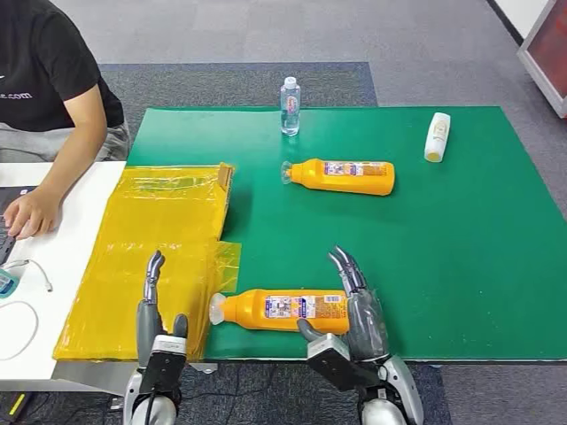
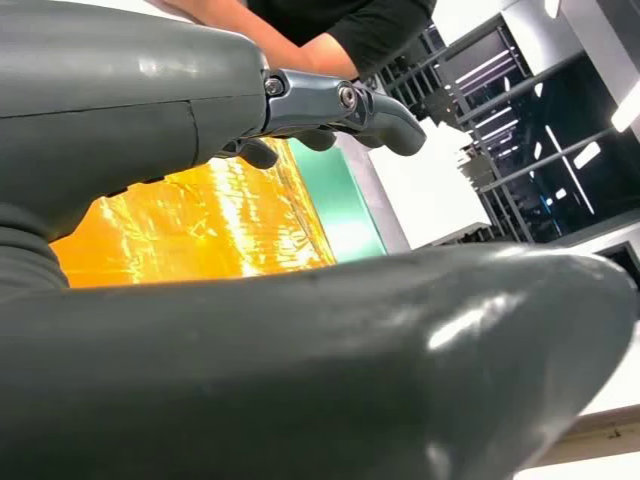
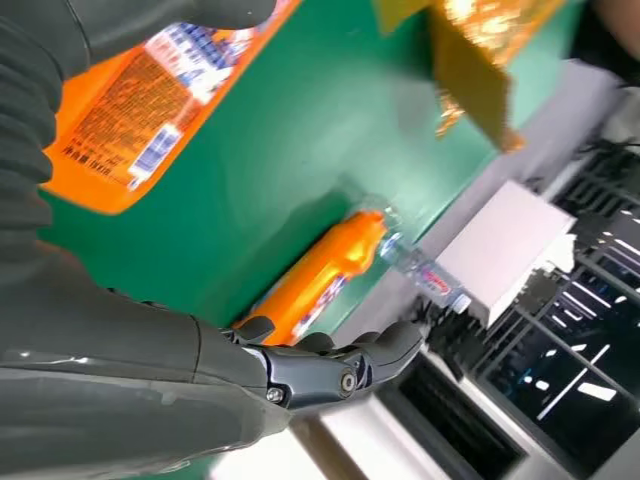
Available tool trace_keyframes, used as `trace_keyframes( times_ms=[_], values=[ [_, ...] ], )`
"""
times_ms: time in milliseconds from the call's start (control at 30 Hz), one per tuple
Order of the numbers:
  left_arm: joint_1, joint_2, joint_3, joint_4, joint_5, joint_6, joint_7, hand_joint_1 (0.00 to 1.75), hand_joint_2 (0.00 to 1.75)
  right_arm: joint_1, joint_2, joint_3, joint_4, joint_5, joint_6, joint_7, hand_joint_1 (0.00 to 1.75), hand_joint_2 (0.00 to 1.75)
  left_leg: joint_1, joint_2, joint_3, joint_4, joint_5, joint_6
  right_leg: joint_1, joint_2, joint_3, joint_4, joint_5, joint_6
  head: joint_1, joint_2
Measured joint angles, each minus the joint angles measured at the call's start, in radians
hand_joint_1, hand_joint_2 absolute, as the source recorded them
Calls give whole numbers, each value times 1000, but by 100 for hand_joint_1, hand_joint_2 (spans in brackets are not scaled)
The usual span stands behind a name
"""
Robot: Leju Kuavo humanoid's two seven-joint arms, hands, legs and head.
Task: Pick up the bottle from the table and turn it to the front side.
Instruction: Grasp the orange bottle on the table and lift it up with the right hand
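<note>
An orange bottle with a clear cap lies on its side near the front edge of the green table, cap pointing left and printed label up. My right hand is at its base end, fingers spread and raised behind the bottle, thumb in front of it, not closed. The right wrist view shows that label between my fingers and thumb. My left hand stands with fingers together over the yellow plastic sheet, holding nothing. A second orange bottle lies farther back.
A small water bottle stands at the table's far edge, and a white bottle lies at the back right. A person sits at the left with one hand on the white table.
</note>
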Motion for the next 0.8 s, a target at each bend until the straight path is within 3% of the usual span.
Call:
trace_keyframes(
  times_ms=[100,167,400,800],
  values=[
    [-11,0,0,8,-2,-16,0,0,0,-33,-22,28,66,189,-4,47,0,175,0,0,0,0,0,0,0,0,0,0,0,0,0,0],
    [-24,-1,0,17,-5,-30,1,0,0,-61,-39,52,137,247,13,52,0,175,0,0,0,0,1,1,0,-1,0,0,0,0,0,0],
    [-42,0,-2,35,-11,-49,0,0,0,-127,-57,98,308,130,59,1,0,175,0,-1,0,0,1,0,0,-1,0,0,1,0,0,0],
    [-57,0,-21,56,5,-66,-17,0,0,-237,-56,135,417,19,131,-53,0,175,0,0,8,0,1,-1,0,0,6,0,3,-2,0,0]
  ],
)
